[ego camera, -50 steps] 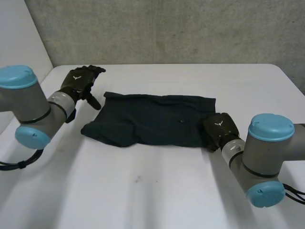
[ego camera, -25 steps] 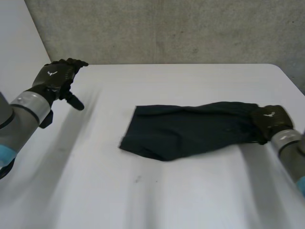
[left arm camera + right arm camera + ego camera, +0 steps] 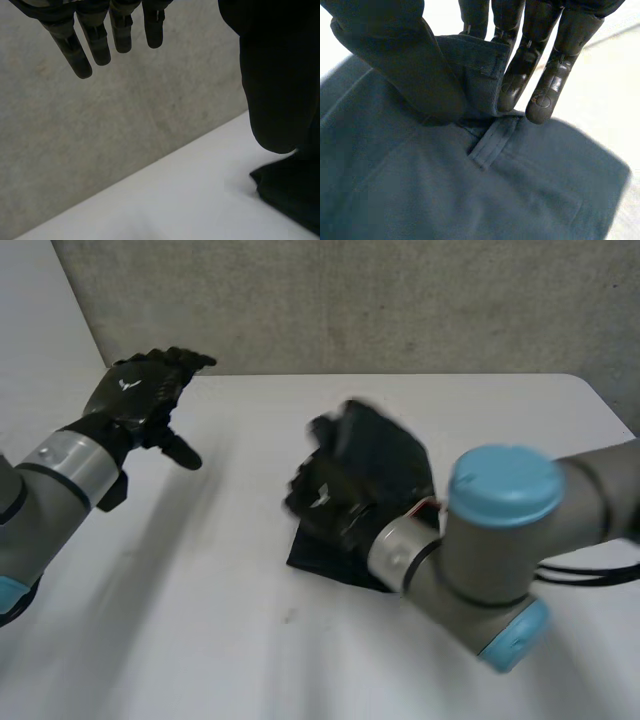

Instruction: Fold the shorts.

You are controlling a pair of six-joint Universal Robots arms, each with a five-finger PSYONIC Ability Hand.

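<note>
Bunched at the middle of the counter with one edge lifted, the shorts show no clear long axis, and the right arm hides their near right part. The right robot hand pinches that edge, thumb against fingers. The left robot hand hovers far left, fingers straight.

The table offers open passage across its left half and along its near edge, between the left hand, raised with straight fingers over the far left corner, and the shorts. The centre is blocked by the bunched shorts, pinched in the right hand, and by the right arm reaching in from the right side. The far right corner lies open.
</note>
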